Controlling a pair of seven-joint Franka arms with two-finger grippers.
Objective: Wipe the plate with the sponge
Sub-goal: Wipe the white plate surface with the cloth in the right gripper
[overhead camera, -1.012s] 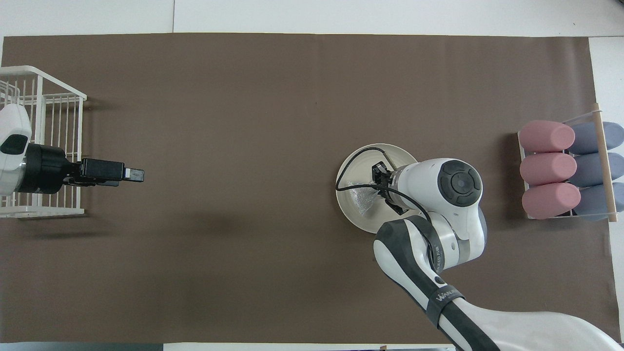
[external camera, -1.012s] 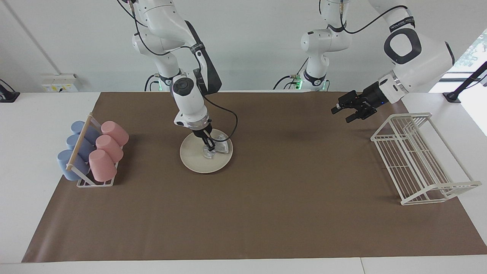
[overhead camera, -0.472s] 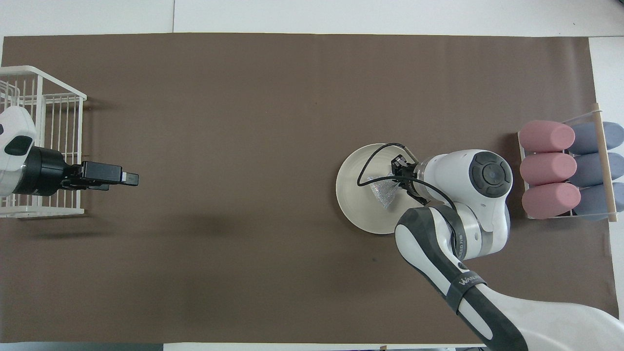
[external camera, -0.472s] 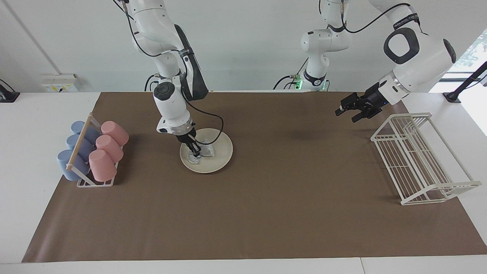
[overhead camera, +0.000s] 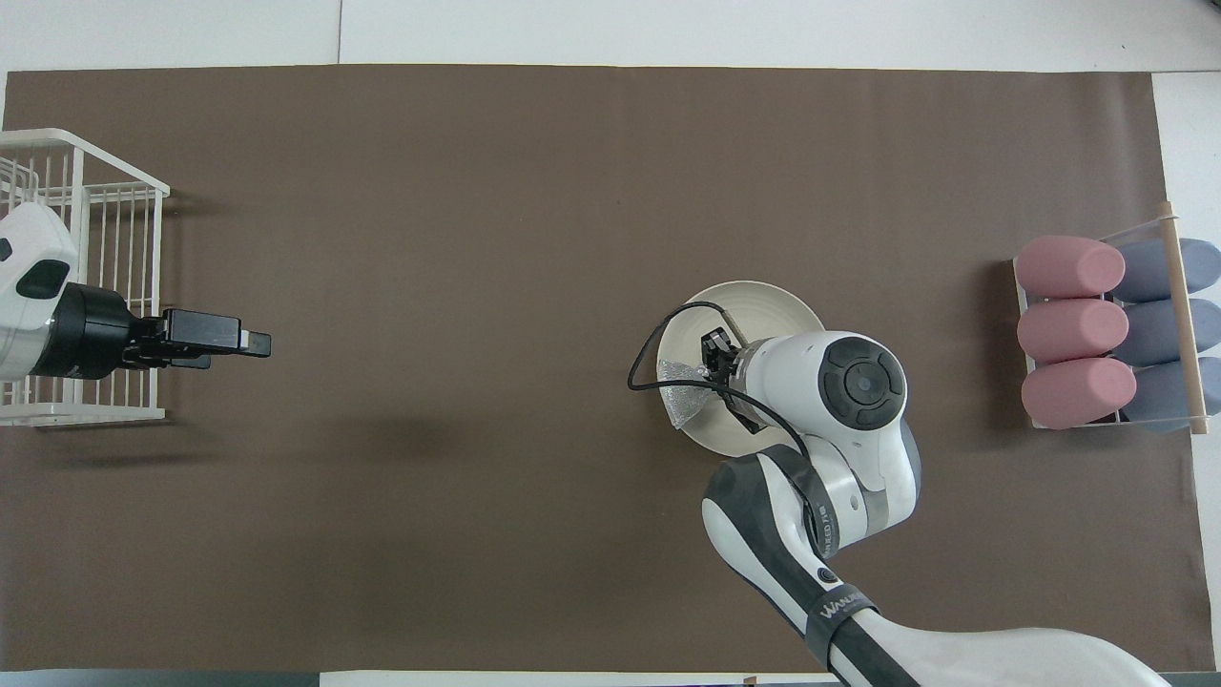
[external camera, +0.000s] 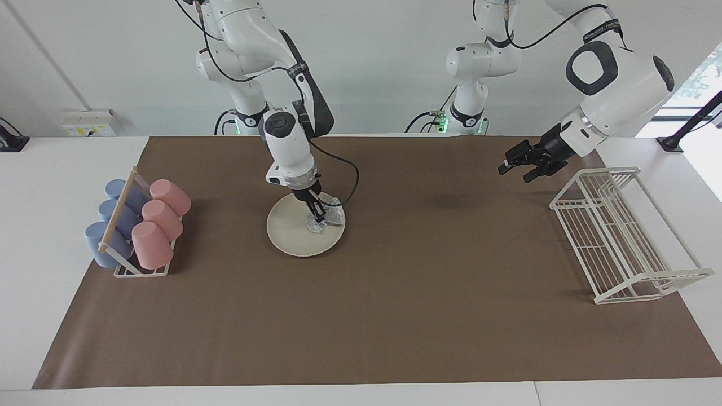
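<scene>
The cream-white plate (external camera: 293, 237) (overhead camera: 763, 301) lies on the brown mat, toward the right arm's end of the table. My right gripper (external camera: 317, 215) (overhead camera: 715, 374) points down onto the plate and is shut on the silvery-grey sponge (external camera: 334, 216) (overhead camera: 689, 403). It presses the sponge on the plate's edge toward the left arm's end, and the sponge overlaps the rim there. The right wrist hides part of the plate in the overhead view. My left gripper (external camera: 514, 172) (overhead camera: 253, 342) is open and empty, raised over the mat beside the white wire rack.
A white wire rack (external camera: 620, 237) (overhead camera: 86, 286) stands at the left arm's end. A cup rack with pink and blue cups (external camera: 135, 225) (overhead camera: 1107, 334) stands at the right arm's end. The right arm's black cable (external camera: 350, 180) loops over the plate.
My right gripper dragged the sponge across the plate toward the cup rack, then back to the edge toward the left arm's end. My left gripper drew slightly back toward the wire rack.
</scene>
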